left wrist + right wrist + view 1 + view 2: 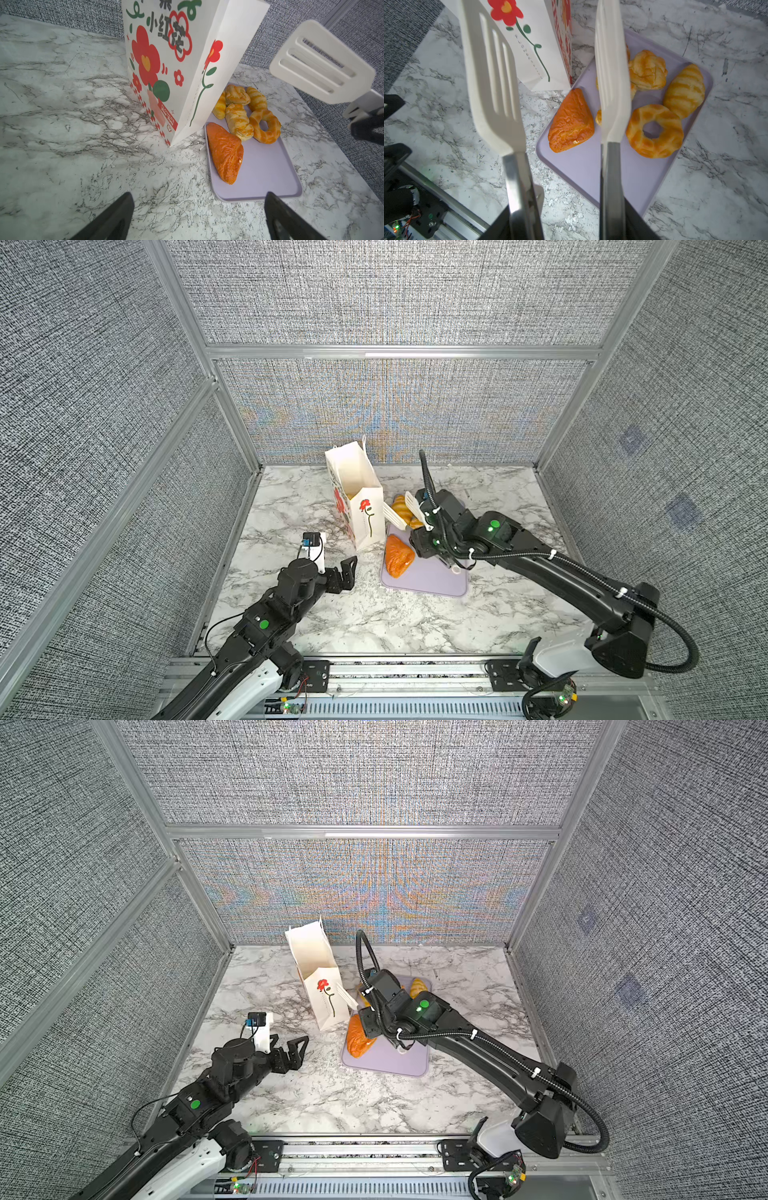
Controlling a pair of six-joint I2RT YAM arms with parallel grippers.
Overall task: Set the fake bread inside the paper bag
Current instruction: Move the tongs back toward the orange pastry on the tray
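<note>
So, nearest the camera, the left gripper (pixel 199 195) hung over the marble table (pixel 374 622) just off the tray's near-left corner. Its jaws were spread wide with nothing in them, and it wasn't touching anything.

The lilac tray (pixel 591 176) lay flat on the table with its near-right part bare. All the fake bread (pixel 399 560) I could see sat on the tray, six pieces bunched together:
- Closest was the orange-brown triangle (pixel 571 122), along the tray's left edge.
- Just past it were the ring (pixel 654 131), toward the tray's right side, and the braided loaf (pixel 239 122) in the middle, side by side.
- At the tray's far end were a croissant (pixel 684 90), a knotted bun (pixel 646 69) and one more yellow piece (pixel 220 106), half hidden by the paper bag (pixel 365 510).

The right gripper (pixel 564 226) reached in over the tray from its right side, clamped on the metal handles of a pair of tongs (pixel 492 83). The tongs' white slotted blades stood apart and empty, raised above the tray's left edge and clear of the bread.

The paper bag stood on the table right beside the tray's far-left edge, top open. Whether anything was inside it, I honestly couldn't tell.
</note>
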